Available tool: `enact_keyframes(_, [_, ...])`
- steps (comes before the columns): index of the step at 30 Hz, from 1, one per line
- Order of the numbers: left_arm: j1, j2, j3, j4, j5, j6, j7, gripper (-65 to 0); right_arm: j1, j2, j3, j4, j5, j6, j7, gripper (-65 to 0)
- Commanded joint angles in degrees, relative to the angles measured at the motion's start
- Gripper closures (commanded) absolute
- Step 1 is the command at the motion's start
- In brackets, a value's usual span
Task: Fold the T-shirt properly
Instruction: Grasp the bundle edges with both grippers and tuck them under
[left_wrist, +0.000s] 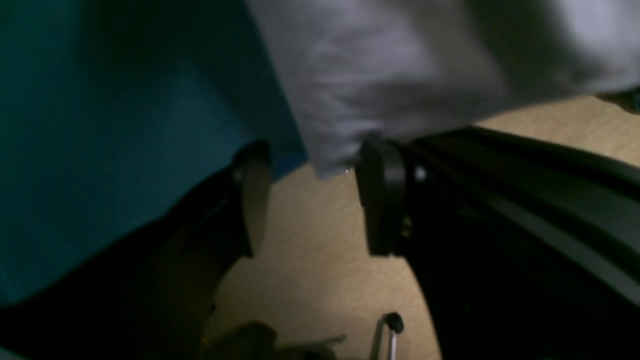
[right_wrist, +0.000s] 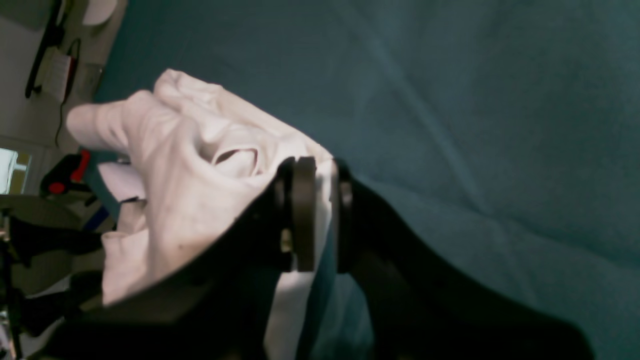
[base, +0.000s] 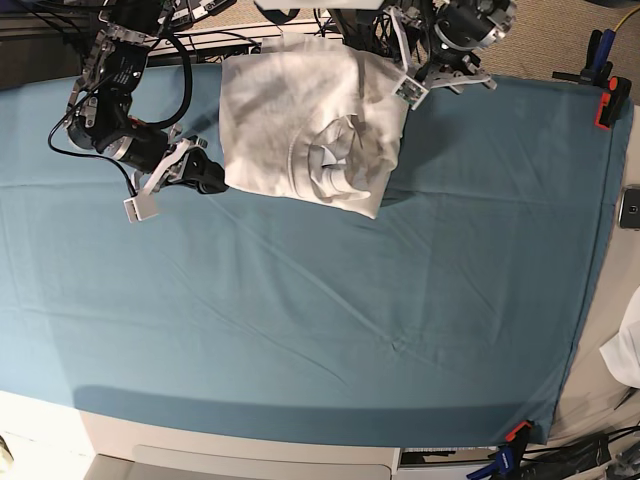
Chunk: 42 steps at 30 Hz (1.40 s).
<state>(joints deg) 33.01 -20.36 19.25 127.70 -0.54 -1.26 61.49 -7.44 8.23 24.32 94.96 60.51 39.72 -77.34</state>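
The white T-shirt (base: 290, 120) lies bunched and partly folded at the far middle of the teal cloth (base: 300, 330), its collar turned up near the front right corner. My right gripper (base: 215, 180) is at the shirt's near left edge. In the right wrist view its jaws (right_wrist: 323, 210) are pinched on a fold of the T-shirt (right_wrist: 185, 200). My left gripper (base: 405, 88) sits at the shirt's far right corner. In the left wrist view it (left_wrist: 312, 200) stands open, and a corner of the T-shirt (left_wrist: 380, 65) hangs just above the fingertips.
Orange and black clamps (base: 605, 100) hold the cloth at the far right; another clamp (base: 515, 432) is at the near right corner. A phone (base: 630, 205) and a small white fabric scrap (base: 625, 350) lie past the right edge. Cables run along the back.
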Motion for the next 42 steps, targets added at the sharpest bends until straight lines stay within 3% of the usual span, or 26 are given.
enact_keyframes(1, [-0.09, -0.26, -0.04, 0.63, -0.87, 0.15, -0.98, -30.5, 0.76, 0.48, 0.11, 0.9, 1.42, 0.28, 1.27, -5.9])
enact_keyframes(7, [-0.52, -0.26, -0.04, 0.09, -1.25, -0.26, -1.6, -29.8, 0.79, 0.46, 0.11, 0.9, 1.42, 0.28, 1.29, -5.9])
enact_keyframes(9, [-0.5, -0.26, -0.04, -0.52, -1.25, -0.24, -1.95, -23.4, 0.76, 0.46, 0.11, 0.9, 1.42, 0.28, 1.27, -5.9])
enact_keyframes(13, [-0.63, -0.26, -0.04, -1.22, -1.2, -0.2, -3.02, 0.0, 0.76, 0.46, 0.11, 0.9, 1.42, 0.28, 1.27, -5.9])
enact_keyframes(22, [-2.71, -0.61, -1.16, 0.31, 0.55, -0.26, -2.75, 0.0, 0.42, 0.48, 0.13, 0.98, 1.57, 0.28, 0.76, -1.3])
enact_keyframes(32, [-4.76, -0.61, -11.02, 0.28, -7.39, -3.37, -4.72, 0.0, -3.69, 0.46, 0.13, 1.05, 3.17, 0.28, 0.22, -1.3])
enact_keyframes(42, [-11.93, -0.59, -11.13, -4.09, -10.47, -4.83, -6.29, 0.0, -8.68, -1.29, 0.11, 1.05, 6.88, 0.28, -1.11, -1.3])
